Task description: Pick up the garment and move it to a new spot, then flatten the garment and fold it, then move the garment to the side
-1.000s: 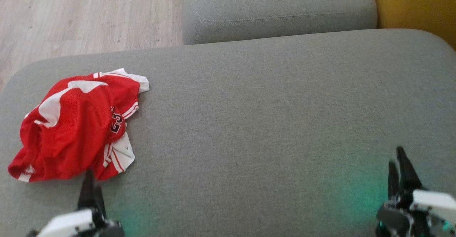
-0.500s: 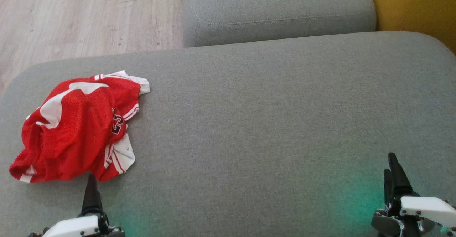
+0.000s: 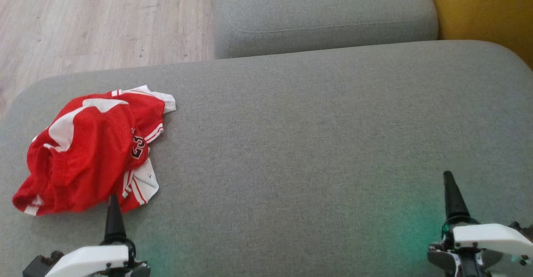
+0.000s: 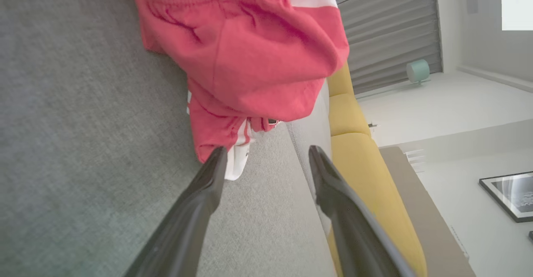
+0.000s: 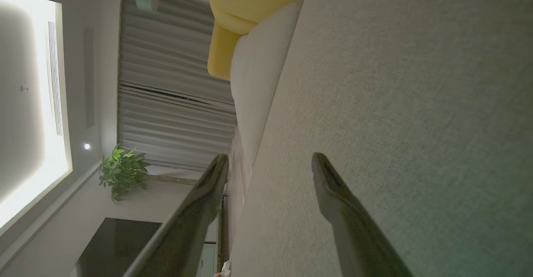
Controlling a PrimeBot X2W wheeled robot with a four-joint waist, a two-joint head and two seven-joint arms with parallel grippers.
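Left wrist view looks along the left gripper (image 4: 267, 150), its two dark fingers (image 4: 195, 214) standing well apart with nothing between them. Just beyond the tips the near edge of the red and white garment (image 4: 250, 52) begins. One tip sits at its striped corner, though I can't tell whether it touches. From there the crumpled heap stretches ahead of the fingers and off to their left, its longer run slanting across the grey sofa seat (image 3: 300, 143). The right gripper (image 5: 270, 156), likewise spread and empty, hovers over bare seat well apart from the cloth, so the left arm looks the one to reach forward.
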